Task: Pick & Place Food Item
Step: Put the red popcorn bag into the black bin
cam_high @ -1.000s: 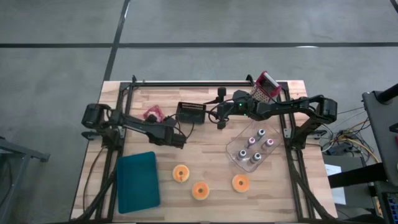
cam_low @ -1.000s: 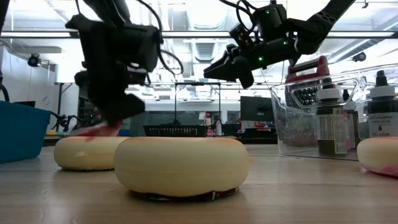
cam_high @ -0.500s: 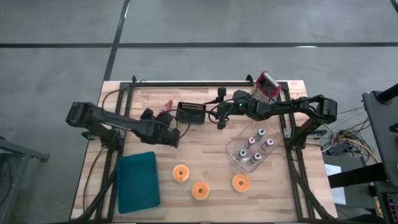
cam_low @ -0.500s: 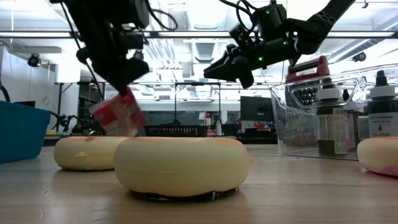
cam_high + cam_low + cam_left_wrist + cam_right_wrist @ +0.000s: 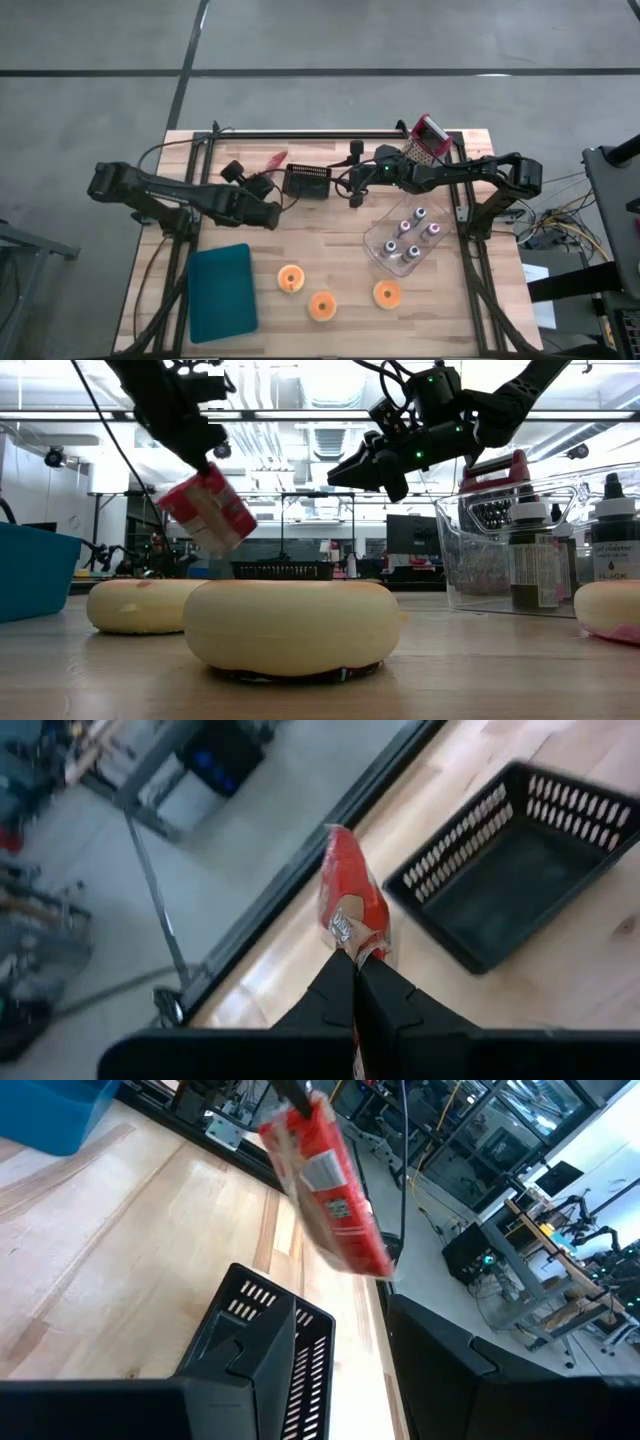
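Above the rear left part of the wooden table (image 5: pixel 340 255), the left gripper (image 5: pixel 354 960) holds a red foil snack packet with white printing (image 5: pixel 208 510) clear of the surface. Its two dark fingers (image 5: pixel 330 985) are pressed together on the packet's upper edge, so the packet projects forward beyond the fingertips. Seen from table height, the packet hangs tilted under the gripper, well above the table top. From overhead, the packet (image 5: pixel 274 160) lies just beside the left edge of the black perforated plastic basket (image 5: pixel 307 181), near the table's rear rail, and is not over the basket opening.

The right gripper (image 5: pixel 353 193) hovers off the table just beside the right end of the same basket. Its fingers stand partly spread and hold nothing. In the right wrist view, the packet (image 5: pixel 325 1185) appears beyond the basket (image 5: pixel 262 1340), suspended in the air.

Other items on the table:
- Teal rectangular plastic tray (image 5: pixel 221 291), front left.
- Three orange ring-shaped doughnuts (image 5: pixel 321 305), front centre.
- Clear plastic bin of dark bottles (image 5: pixel 405 240), right side.
- Red-handled metal grater (image 5: pixel 427 138), rear right.
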Motion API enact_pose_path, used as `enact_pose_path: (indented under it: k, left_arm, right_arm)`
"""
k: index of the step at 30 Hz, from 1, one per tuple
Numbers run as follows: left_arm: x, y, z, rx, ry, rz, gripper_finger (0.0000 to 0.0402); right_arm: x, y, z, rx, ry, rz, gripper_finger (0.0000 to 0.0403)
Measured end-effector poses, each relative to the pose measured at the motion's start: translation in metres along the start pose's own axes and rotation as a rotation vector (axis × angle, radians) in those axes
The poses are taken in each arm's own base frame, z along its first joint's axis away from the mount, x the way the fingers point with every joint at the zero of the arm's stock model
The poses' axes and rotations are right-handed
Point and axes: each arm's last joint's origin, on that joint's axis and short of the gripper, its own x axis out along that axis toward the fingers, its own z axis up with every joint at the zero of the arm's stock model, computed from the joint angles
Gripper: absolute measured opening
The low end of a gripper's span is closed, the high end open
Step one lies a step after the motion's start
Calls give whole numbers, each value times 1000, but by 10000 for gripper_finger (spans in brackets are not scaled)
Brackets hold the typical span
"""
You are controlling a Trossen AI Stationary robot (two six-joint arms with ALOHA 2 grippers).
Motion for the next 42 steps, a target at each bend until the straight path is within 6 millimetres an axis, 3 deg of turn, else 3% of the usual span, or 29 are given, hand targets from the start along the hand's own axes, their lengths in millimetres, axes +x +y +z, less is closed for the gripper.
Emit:
enact_pose_path:
  k: [16,25,35,42]
  left_arm:
    - [4,-26,31,421,-208,-122,0]
    - [23,-21,40,540,-212,-274,0]
    - [64,4,49,460,-176,-466,0]
    - [88,8,37,389,-180,-489,0]
  right_arm:
    - [0,0,0,-2,0,0,159]
    - [0,0,0,-2,0,0,155]
    - [0,0,0,-2,0,0,158]
    - [0,0,0,-1,0,0,153]
